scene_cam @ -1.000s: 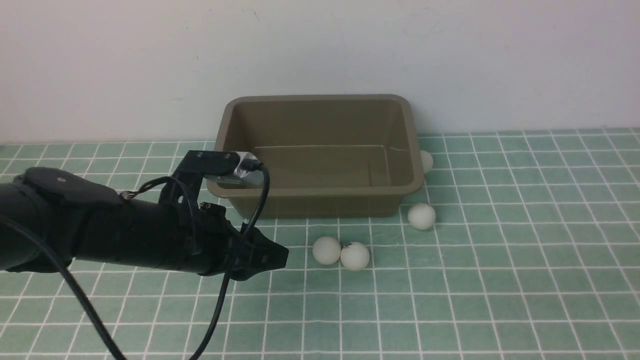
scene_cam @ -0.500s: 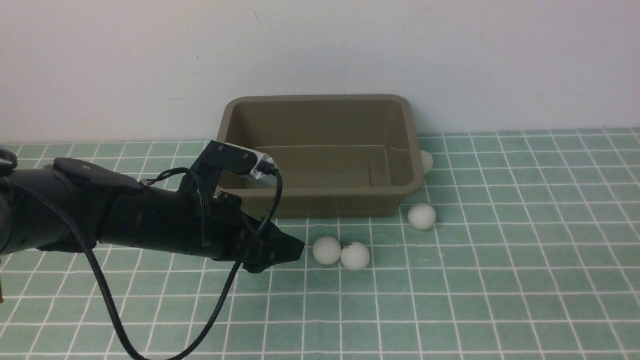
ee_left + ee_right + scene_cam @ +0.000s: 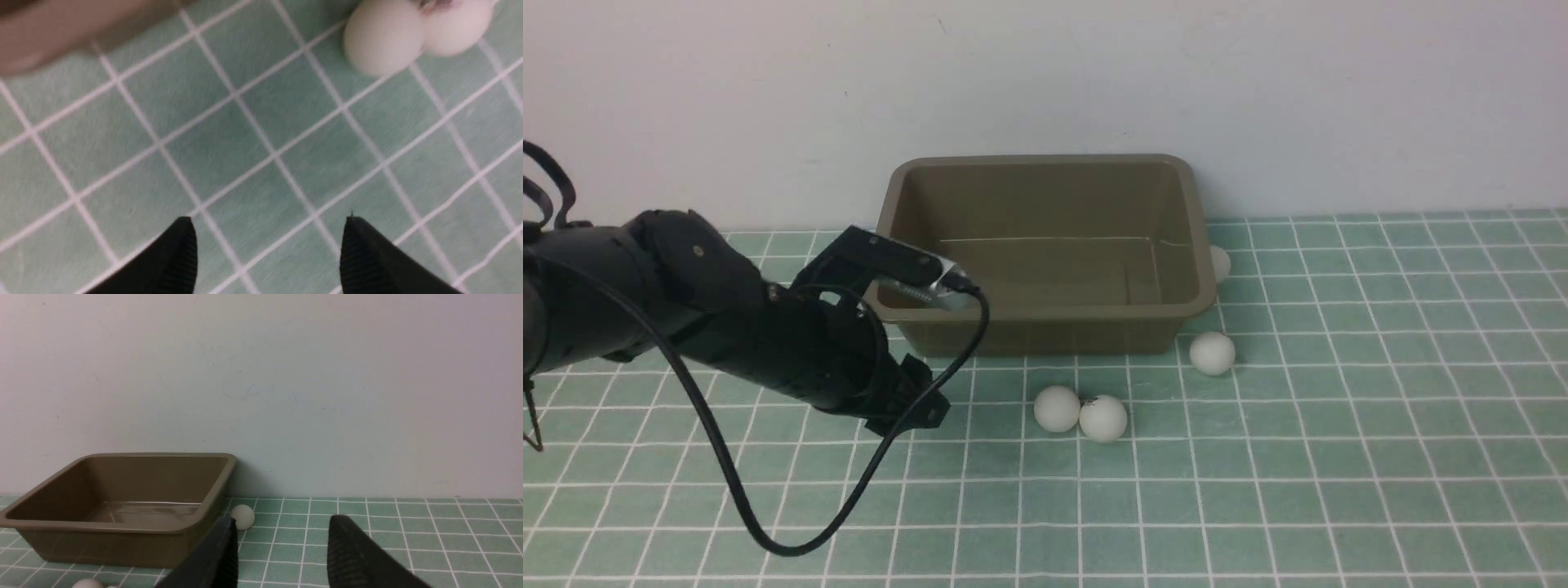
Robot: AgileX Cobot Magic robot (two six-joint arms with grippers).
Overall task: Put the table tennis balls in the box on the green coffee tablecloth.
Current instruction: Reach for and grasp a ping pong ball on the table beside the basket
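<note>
We see the left gripper [image 3: 268, 220] with jaws apart and empty over the cloth [image 3: 1339, 457], near two touching balls [image 3: 1057, 408] — the right gripper [image 3: 282, 518] is parted too, holding nothing.

Your left arm [image 3: 686, 327] stretches low from the left toward the box [image 3: 1045, 331], tilted downward. Your left gripper [image 3: 267, 228] points down just in front of the box's left corner, jaws apart with nothing between them. Your right gripper [image 3: 282, 526] sits level, off to the box's right, jaws parted and empty.
</note>
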